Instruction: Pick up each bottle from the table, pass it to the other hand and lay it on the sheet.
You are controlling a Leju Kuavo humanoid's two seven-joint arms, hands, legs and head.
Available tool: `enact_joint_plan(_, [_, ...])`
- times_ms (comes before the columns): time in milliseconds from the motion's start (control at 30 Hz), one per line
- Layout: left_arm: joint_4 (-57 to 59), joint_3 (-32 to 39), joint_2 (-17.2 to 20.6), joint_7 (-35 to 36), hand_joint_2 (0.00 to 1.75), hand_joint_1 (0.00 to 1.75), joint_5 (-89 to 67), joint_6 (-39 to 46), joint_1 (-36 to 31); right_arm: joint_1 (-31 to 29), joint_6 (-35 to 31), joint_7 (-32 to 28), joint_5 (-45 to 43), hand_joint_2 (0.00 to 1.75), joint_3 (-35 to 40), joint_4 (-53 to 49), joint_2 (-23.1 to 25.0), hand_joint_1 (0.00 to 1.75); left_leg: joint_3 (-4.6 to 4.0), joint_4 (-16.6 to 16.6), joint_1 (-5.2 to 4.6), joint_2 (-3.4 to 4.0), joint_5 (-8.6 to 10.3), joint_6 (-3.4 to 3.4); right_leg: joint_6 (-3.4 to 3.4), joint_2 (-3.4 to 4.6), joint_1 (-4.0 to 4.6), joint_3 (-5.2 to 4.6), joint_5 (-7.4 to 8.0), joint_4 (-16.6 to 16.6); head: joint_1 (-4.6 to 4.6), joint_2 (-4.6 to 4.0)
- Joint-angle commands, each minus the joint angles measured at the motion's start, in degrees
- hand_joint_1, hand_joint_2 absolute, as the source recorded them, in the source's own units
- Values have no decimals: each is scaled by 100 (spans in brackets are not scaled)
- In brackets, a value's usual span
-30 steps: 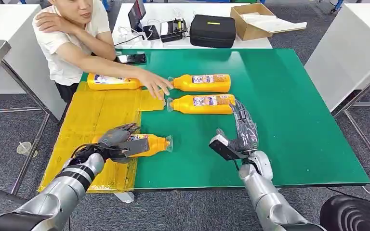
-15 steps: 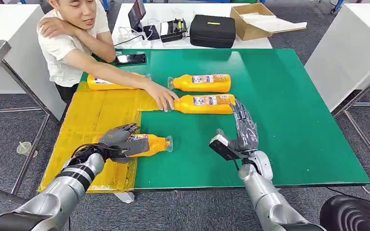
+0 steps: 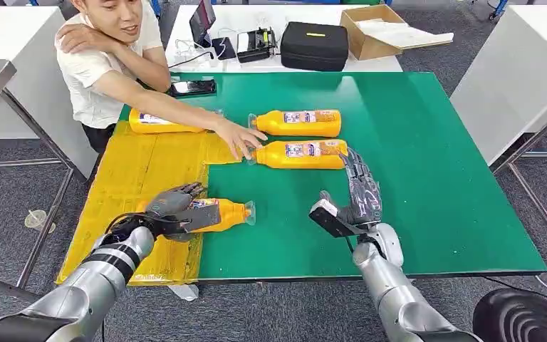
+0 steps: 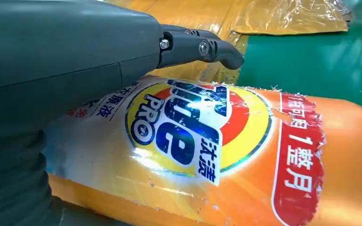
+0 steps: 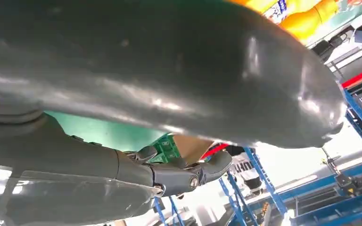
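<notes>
An orange bottle (image 3: 226, 213) lies on its side across the edge of the yellow sheet (image 3: 135, 171), cap toward the green mat; the left wrist view shows its label (image 4: 202, 136). My left hand (image 3: 174, 211) lies around its base, fingers (image 4: 202, 46) stretched out and standing clear of it. My right hand (image 3: 360, 192) stands upright and open on the mat, just short of the base of a second lying bottle (image 3: 303, 153). A third bottle (image 3: 299, 122) lies behind it. Another bottle (image 3: 158, 122) lies at the sheet's far edge.
A person sits at the table's far left corner, one hand (image 3: 238, 138) reaching to the neck of the second bottle. A phone (image 3: 194, 87) lies on the green mat (image 3: 427, 178). Behind it are a black case (image 3: 315, 45) and a cardboard box (image 3: 377, 30).
The person's hand has slid from the far bottle's cap to the neck of the nearer one and drawn back a little. Both my hands have stayed still.
</notes>
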Motion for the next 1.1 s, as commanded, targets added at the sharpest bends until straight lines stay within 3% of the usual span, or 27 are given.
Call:
enact_joint_plan(33, [466,-98,186,52,175,0,-7,-46,185,-258,22,-17,0,0,170,345,-38,0,12,-5,-3,24,-4,0,-13,18,0,4,1,-3,0,0])
enact_joint_plan(67, [466,-98,186,52,175,0,-7,-46,185,-258,22,-17,0,0,170,345,-38,0,14,-6,-1,33,-6,0,-20,24,3,4,3,-6,0,0])
enact_joint_plan(100, [-24,309,25,-1388,175,0,955,143,362,-62,114,142,18,0,216,230,-144,0,13,-5,-3,26,-5,0,-14,19,0,4,1,-3,0,0])
enact_joint_plan(133, [-389,176,-97,-1915,175,0,1060,38,441,139,89,34,-73,0,216,96,-235,0,13,-7,-2,14,-3,1,-14,7,1,10,0,-7,0,0])
enact_joint_plan(233, [-1483,-352,-12,-1297,175,0,1606,-386,827,295,2,-18,-227,0,297,-5,-328,0,13,-4,1,0,-2,1,-13,-9,3,8,-4,-10,-2,0])
enact_joint_plan(467, [-1162,-752,115,-1416,175,0,2082,-145,697,209,40,-18,-189,0,233,33,-284,0,-18,9,2,3,-13,8,-25,-8,7,-8,-11,-2,0,0])
enact_joint_plan(1100, [-1177,-779,128,-1412,175,0,2130,-130,635,228,35,-17,-186,0,222,54,-284,0,-54,7,1,-17,-2,5,-11,-24,3,-46,-7,-1,0,0])
